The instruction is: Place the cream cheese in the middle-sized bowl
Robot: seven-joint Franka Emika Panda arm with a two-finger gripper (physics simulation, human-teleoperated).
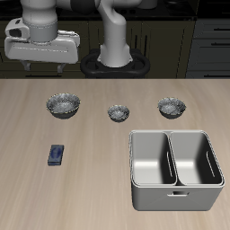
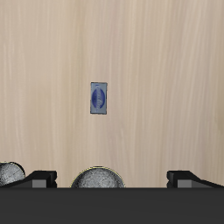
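On the tabletop [image 1: 99, 180] we see the cream cheese [image 1: 57, 154] lying alone; our hand [image 1: 40, 65] hangs high, fingers wide, holding nothing.

Pale wooden table [image 1: 90, 135] with 3 speckled bowls [image 1: 118, 112], cream cheese [image 1: 57, 154], grey 2-compartment caddy [image 1: 176, 169].

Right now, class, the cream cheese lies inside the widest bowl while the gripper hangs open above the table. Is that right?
Not quite. The cream cheese lies flat on the table, outside the widest bowl and nearer the front edge, as the exterior view shows. The gripper does hang open above the table.
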